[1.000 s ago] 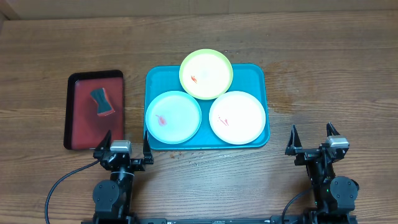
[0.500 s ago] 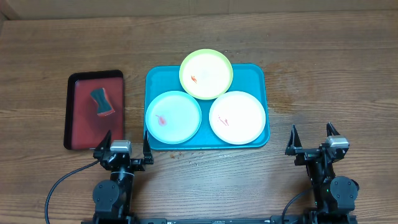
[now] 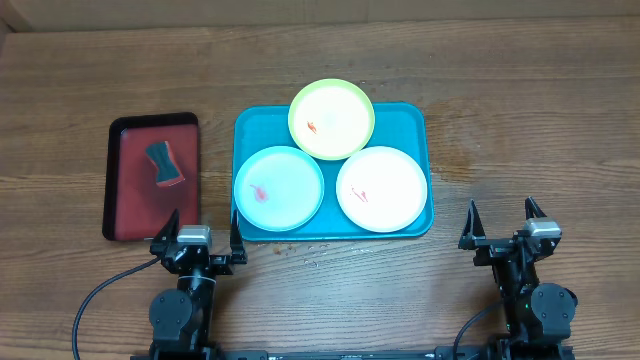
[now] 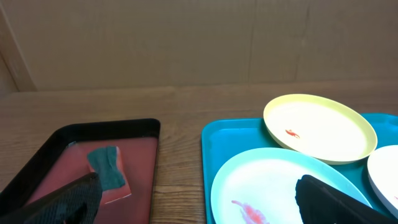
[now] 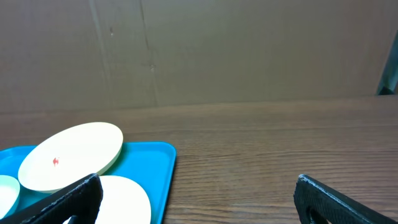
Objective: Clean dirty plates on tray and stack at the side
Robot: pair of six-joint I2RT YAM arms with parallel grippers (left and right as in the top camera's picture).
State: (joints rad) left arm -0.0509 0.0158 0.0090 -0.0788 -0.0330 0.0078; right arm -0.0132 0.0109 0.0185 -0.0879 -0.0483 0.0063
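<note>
The tray [image 3: 400,122] lies in the middle of the table [image 3: 520,100] and carries all three plates. The green plate [image 3: 331,119] sits at the tray's far edge, midway along it, with its far part overhanging the rim. In the wrist views it looks slightly raised on that rim. A small red smear [image 3: 314,126] marks it left of its centre.

The blue plate [image 3: 279,188] lies flat in the tray's near-left part, with a red smear [image 3: 258,192] toward its left side. The white plate [image 3: 381,188] lies flat in the tray's near-right part and shows only faint reddish marks [image 3: 362,193]. These two sit side by side with a narrow gap between them. The green plate's near edge comes close to both, and I cannot tell whether it touches them.

To the left of the tray, and apart from it, is a red tray [image 3: 135,205] with a black rim. It holds a dark teal sponge [image 3: 164,165].

The left tool [image 3: 205,226] hangs off the tray's near-left corner, above the table, between the tray and the red tray. Its fingers are spread wide and grip nothing. The right tool [image 3: 499,222] sits off the tray's near-right corner and well apart from it. It is also spread wide and grips nothing.
</note>
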